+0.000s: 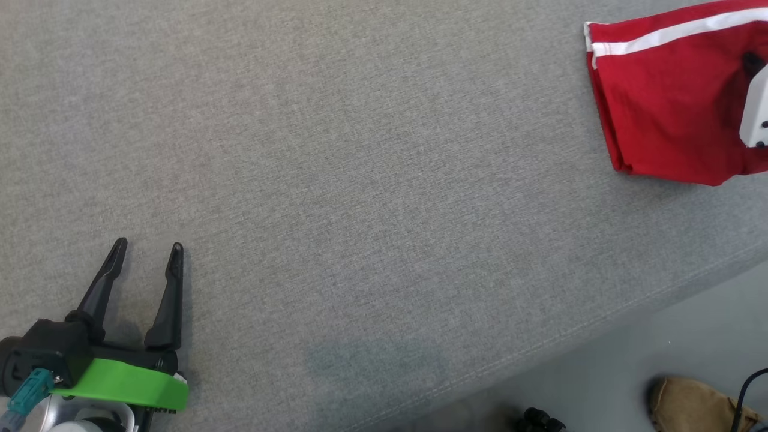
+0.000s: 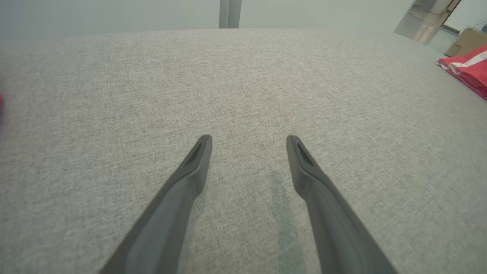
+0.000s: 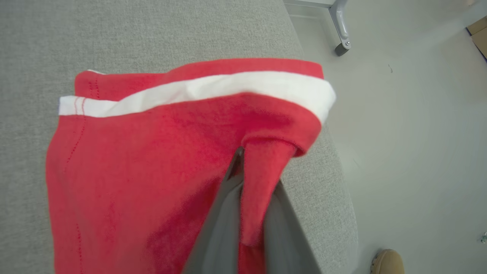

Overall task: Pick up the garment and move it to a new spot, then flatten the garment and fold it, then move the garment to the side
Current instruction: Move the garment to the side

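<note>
Clamping a garment (image 3: 144,163) fold, right pincer (image 3: 251,163), at table (image 3: 329,186) edge

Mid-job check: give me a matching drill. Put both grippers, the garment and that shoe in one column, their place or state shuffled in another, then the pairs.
1. left gripper
2. right gripper
3. garment
4. shoe

A. on the floor beside the table
B. shut, pinching red fabric
C. red with a white stripe, lying at the table's edge
D. open above bare grey table

Pairs: 1-D, 2-B, 3-C, 4-A
</note>
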You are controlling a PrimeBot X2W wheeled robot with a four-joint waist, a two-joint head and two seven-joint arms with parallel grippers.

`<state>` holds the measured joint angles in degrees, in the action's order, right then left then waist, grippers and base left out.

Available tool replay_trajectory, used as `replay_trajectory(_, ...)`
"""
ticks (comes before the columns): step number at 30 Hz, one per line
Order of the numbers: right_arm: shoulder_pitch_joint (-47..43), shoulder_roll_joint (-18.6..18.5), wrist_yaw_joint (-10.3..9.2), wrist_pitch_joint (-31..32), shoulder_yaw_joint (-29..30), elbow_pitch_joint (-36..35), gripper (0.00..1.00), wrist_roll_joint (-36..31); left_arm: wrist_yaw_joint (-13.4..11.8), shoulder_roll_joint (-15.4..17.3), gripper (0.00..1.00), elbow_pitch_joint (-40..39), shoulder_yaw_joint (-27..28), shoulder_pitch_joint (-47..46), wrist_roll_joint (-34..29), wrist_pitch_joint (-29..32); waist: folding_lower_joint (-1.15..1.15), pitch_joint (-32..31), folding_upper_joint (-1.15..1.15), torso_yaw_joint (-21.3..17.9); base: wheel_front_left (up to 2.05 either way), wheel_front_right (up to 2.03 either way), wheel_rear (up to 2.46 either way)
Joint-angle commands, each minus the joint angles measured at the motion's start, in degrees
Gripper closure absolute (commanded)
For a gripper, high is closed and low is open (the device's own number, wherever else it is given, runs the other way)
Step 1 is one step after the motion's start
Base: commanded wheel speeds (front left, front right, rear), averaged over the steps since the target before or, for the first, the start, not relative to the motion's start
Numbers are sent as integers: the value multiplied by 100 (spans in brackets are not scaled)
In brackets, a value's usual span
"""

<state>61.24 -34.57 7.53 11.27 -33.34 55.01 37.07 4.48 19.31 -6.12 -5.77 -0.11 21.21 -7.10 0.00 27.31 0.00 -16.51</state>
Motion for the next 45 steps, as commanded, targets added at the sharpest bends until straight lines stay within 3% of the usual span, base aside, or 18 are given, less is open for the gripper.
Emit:
replay_trajectory(1, 76, 4, -7, -77, -13, 117, 100, -11, -28, 40, 0, -21, 29, -63, 31, -9, 0, 223, 0, 200, 0, 0, 0)
replay_trajectory(3, 130, -31, -8, -174, -25, 281, 100, -38, -39, 49, 0, -28, 38, -61, 42, -26, 0, 249, 0, 203, 0, 0, 0)
replay_trajectory(4, 145, -76, -8, -234, -50, 371, 93, -103, -39, 53, 0, -28, 43, -65, 48, -32, 0, 260, 0, 198, 0, 0, 0)
replay_trajectory(6, 171, -127, -8, -347, -82, 596, 53, -206, -50, 60, 0, -12, 44, -84, 55, -42, 0, 259, 0, 185, 0, 0, 0)
replay_trajectory(8, 234, -105, -8, -476, -73, 815, 0, -310, -53, 60, 0, 4, 38, -101, 63, -58, 0, 237, 0, 172, 0, 0, 0)
replay_trajectory(17, 440, 4, -8, -1247, 100, 1671, 0, -840, -63, -7, 0, 138, -34, -102, 95, -125, 0, 18, 0, 120, 0, 0, 0)
replay_trajectory(26, 381, 85, -8, -2543, 503, 1414, 0, -847, -16, -268, 0, 622, -153, 88, 250, -441, 0, -911, 0, 270, 0, 0, 0)
replay_trajectory(31, -266, -32, -8, -2645, 1050, 294, 0, -663, -15, -377, 0, 1024, -136, 162, 321, -596, 0, -1531, 0, 580, 0, 0, 0)
replay_trajectory(36, -1948, 19, -8, -2646, 1556, -1191, 0, -641, 6, -469, 0, 1455, -60, 273, 383, -723, 0, -2099, 0, 919, 0, 0, 0)
replay_trajectory(40, -3303, 379, -7, -2646, 2002, -2193, 0, -1115, 20, -538, 0, 1758, 12, 355, 377, -777, 0, -2445, 0, 1167, 0, 0, 0)
replay_trajectory(45, -4674, 1157, -7, -2648, 2780, -3234, 0, -2001, 45, -607, 0, 2010, 106, 338, 301, -815, 0, -2658, 0, 1479, 0, 0, 0)
